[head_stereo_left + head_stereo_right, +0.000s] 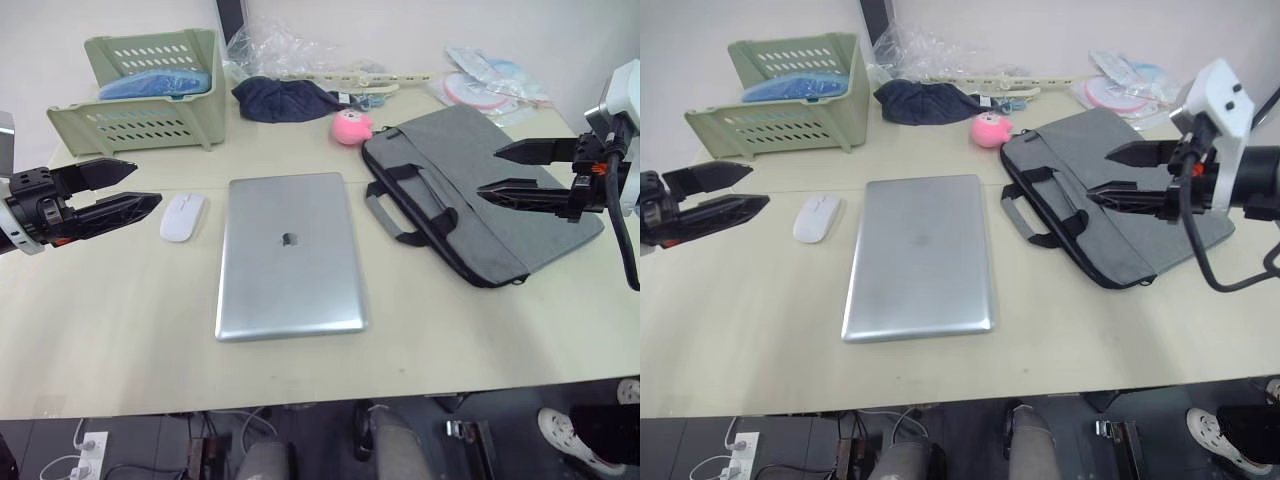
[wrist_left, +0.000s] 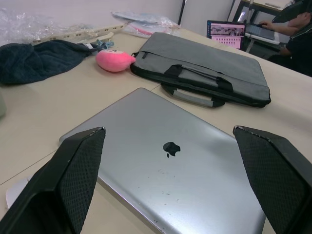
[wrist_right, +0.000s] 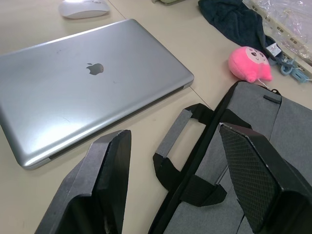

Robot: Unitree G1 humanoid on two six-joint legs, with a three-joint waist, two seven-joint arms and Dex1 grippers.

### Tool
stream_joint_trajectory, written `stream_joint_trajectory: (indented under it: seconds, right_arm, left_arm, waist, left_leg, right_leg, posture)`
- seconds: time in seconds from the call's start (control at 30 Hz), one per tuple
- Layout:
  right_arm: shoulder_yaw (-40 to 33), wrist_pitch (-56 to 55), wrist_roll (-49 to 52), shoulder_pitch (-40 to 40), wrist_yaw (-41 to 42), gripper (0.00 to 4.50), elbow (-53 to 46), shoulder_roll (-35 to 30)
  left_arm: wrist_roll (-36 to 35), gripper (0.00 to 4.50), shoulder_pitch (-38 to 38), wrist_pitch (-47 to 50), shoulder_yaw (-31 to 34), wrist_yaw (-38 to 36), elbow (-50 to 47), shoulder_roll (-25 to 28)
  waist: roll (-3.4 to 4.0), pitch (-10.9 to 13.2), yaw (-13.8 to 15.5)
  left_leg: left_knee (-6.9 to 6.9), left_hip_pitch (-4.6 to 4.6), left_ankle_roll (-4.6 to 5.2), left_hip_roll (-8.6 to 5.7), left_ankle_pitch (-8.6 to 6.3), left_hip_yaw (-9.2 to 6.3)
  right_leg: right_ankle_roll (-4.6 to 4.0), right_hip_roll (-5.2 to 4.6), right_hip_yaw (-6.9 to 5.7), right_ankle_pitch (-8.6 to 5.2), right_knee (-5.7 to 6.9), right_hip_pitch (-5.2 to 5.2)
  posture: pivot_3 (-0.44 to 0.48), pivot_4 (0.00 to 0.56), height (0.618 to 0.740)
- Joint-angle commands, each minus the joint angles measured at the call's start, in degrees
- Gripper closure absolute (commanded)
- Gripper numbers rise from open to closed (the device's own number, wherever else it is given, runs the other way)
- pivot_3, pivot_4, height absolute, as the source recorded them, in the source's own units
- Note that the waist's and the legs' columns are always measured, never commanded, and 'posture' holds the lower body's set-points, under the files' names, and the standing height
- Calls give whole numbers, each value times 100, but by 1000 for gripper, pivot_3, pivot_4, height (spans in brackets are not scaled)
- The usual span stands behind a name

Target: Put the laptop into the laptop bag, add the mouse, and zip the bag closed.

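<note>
- The left gripper (image 1: 128, 187) hovers over the table (image 1: 120, 330), level, fingers spread wide and empty, pointing at the mouse (image 1: 183, 216).
- The right gripper (image 1: 510, 170) hangs above the bag (image 1: 520, 215), fingers parted and holding nothing.
- The laptop (image 1: 290, 255) lies closed and flat at the table's middle, silver lid up.
- The white mouse sits just left of it.
- The grey bag lies flat to the laptop's right, black handles towards it.
- A pink toy (image 1: 351, 127) rests near the bag's far corner.

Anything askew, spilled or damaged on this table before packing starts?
Nothing stands out. The laptop lies flat and closed, the mouse beside it, the laptop bag flat at an angle. Faint scuffs mark the laptop's lid.
</note>
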Motion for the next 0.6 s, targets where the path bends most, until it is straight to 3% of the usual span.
stream_joint_trajectory:
  seconds: [0.03,0.13,0.6]
  right_arm:
    - [-218,-1,54,-73,10,1317,-71,-118]
    - [-396,43,114,132,-40,1317,-133,-100]
    - [-532,22,165,214,-233,1317,-115,7]
  left_arm:
    - [-32,0,-163,-161,-28,-106,-39,10]
    - [-81,0,-479,-160,-217,-141,153,-14]
    - [9,0,-564,-223,-411,-173,311,-6]
  waist:
    - [0,0,4]
    - [-1,0,32]
    - [0,0,5]
  left_leg:
    - [0,0,0,0,0,0]
    - [4,-1,0,0,0,-2]
    - [6,0,0,-1,0,3]
  right_leg:
    - [0,0,0,0,0,0]
    - [1,0,-2,1,0,0]
    - [2,0,1,1,4,0]
  posture:
    - [0,150,740]
    - [0,150,740]
    - [0,150,740]
